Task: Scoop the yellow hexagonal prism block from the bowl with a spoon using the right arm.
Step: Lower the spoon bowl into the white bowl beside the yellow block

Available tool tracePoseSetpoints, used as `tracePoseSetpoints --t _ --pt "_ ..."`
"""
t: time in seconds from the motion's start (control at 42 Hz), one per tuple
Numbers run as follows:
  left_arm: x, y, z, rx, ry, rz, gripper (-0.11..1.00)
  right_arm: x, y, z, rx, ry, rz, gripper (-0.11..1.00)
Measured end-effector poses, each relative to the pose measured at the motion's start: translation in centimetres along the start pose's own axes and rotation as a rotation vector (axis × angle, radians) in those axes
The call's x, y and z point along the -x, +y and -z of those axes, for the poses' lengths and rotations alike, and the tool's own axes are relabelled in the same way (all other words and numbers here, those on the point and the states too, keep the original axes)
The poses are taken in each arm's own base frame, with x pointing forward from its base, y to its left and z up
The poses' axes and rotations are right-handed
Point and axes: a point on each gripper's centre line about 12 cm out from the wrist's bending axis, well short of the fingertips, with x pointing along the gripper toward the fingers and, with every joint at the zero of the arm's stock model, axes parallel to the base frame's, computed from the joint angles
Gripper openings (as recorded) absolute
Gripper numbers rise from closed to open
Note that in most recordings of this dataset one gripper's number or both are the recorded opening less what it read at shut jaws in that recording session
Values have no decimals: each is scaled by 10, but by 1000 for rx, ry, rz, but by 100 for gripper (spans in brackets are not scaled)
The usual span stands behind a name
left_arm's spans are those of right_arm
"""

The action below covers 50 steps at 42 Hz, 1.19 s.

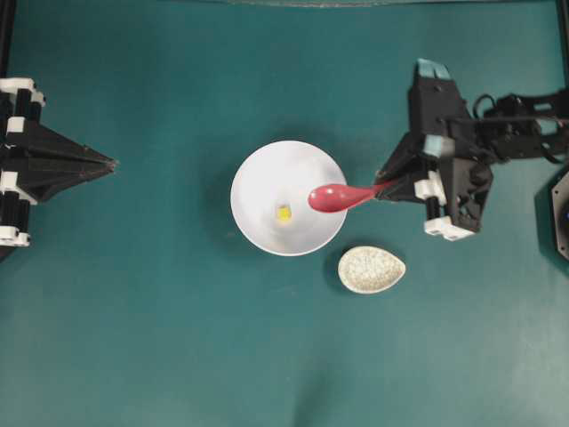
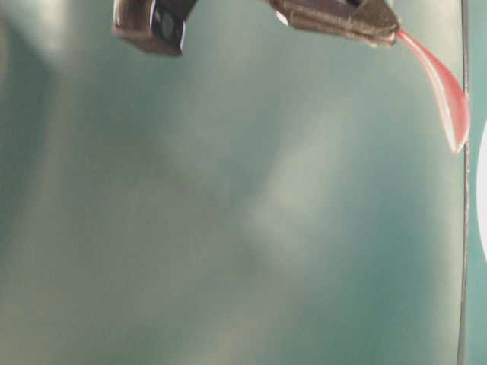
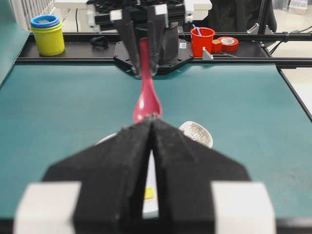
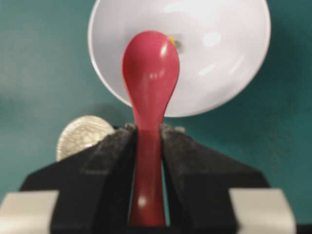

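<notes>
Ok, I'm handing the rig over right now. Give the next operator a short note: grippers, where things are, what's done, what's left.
Right gripper: shut on the spoon handle, scoop held over the bowl's right rim.
Left gripper: shut, empty, parked at the left, away from the bowl.
Yellow block: lying in the bowl, not in the scoop.
Spoon rest: empty, beside the bowl.
Done: spoon picked up and brought to the bowl.
Left: dip the scoop, get under the block, lift it out.
</notes>
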Motion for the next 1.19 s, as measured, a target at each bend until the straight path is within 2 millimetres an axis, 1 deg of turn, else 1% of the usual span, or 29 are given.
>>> tracePoseSetpoints --t 0.095,0.238,0.428,0.571,0.833,1.189 --pt "0 0 0 0 2 0 1 -5 -8 -5 4 33 11 23" --pt "0 0 0 0 3 0 1 -18 -15 -12 17 93 16 23" --pt "0 1 2 -3 15 -6 1 -33 -16 -20 30 201 -14 23" --pt "0 4 2 -1 16 -18 0 -42 -17 -24 8 303 -25 23" --pt "1 5 1 -1 13 -25 1 -47 -22 -29 -25 405 0 23" --pt "0 6 2 8 16 -28 0 -54 -21 -35 -22 430 -6 23"
